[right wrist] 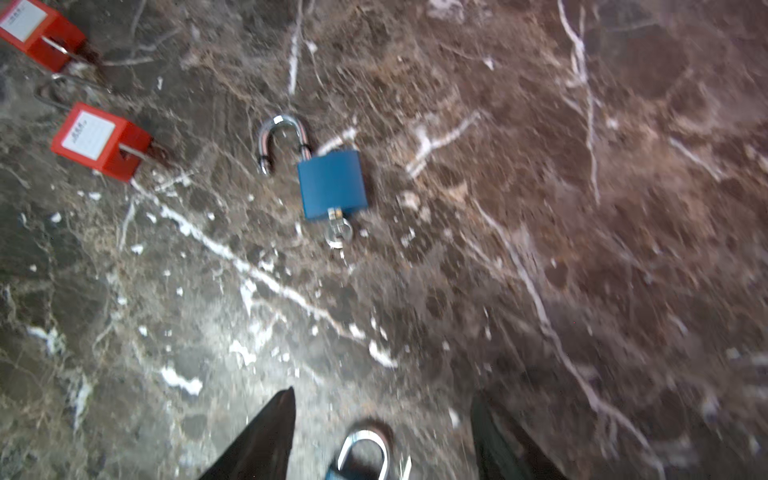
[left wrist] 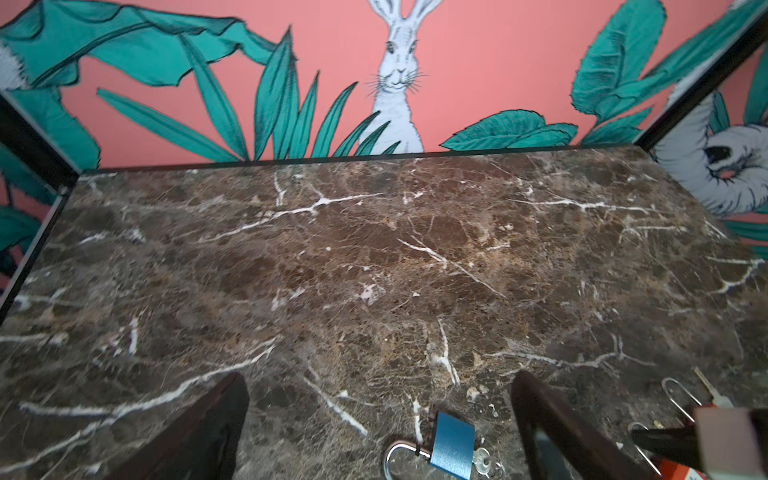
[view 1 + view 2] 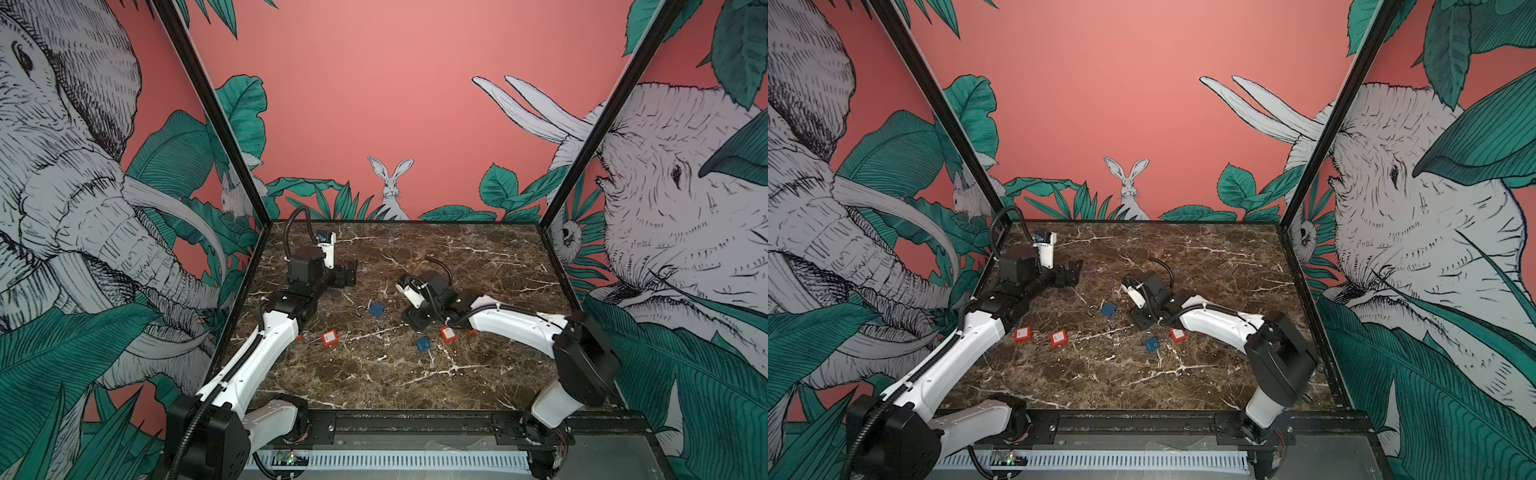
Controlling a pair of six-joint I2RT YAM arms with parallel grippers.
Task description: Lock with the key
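Right jaws: parted, empty, above one blue padlock (image 3: 423, 344) on the desk (image 3: 436, 249). Open padlock (image 3: 376, 309): at their 10 o'clock in both top views, shackle toward 9, key (image 1: 338, 235) toward 3. Left jaws: wide, empty.

Coral jungle-mural walls (image 3: 374, 104) — rabbit (image 3: 390, 187), elephants (image 3: 62, 166); brown marble tabletop (image 3: 457, 257), white-veined.

Robotics lab cell: jungle-mural panels (image 3: 374, 83) in a black frame (image 3: 210, 108) enclose a marble-pattern worktop (image 3: 374, 374) fronted by two robot arms (image 3: 266, 336).
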